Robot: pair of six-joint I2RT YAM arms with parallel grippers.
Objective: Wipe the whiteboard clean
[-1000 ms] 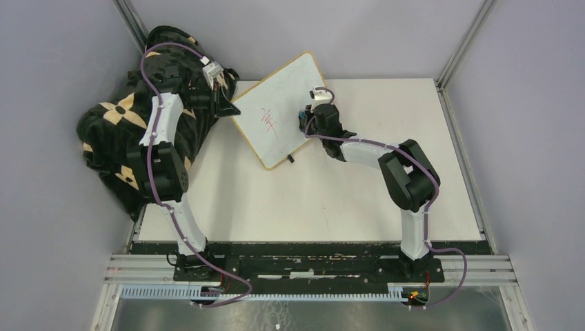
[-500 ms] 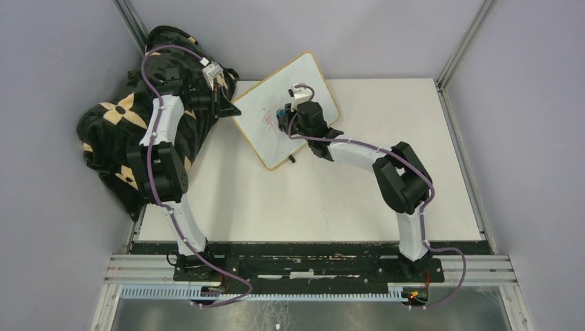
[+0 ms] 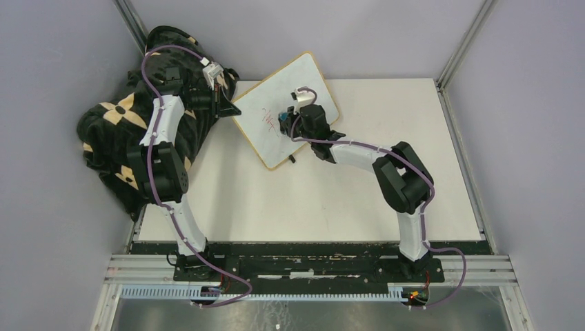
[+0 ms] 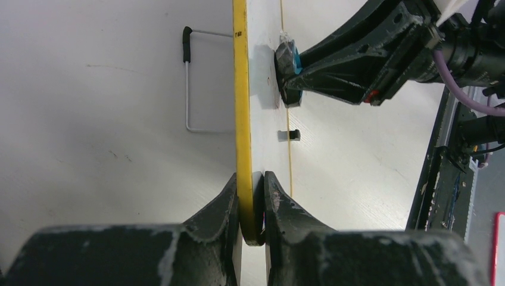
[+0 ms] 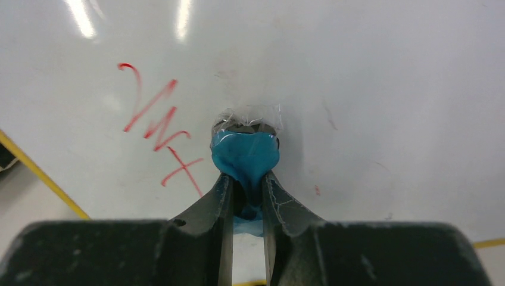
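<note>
Status: erase is underway, not finished. The whiteboard (image 3: 286,110) sits propped at the far-left of the table (image 3: 310,207), its top corner past the table's far edge toward the back wall. The left gripper (image 4: 251,179) is clamped narrow on the board's frame edge. The right gripper (image 5: 246,179) is pinched on a blue eraser pad (image 5: 245,152), face pressed to the board.

The red marks (image 5: 158,134) are intact just left of the pad, with a small red speck lower right of it. Surface around the pad has faint smudges and specks — we'd judge most of the wiping is left.

Room: marks sit well in from the frame on the side the left gripper holds, so strokes that way have room. Black patterned cloth (image 3: 114,148) crowds the left arm; open table on the right arm's side.
</note>
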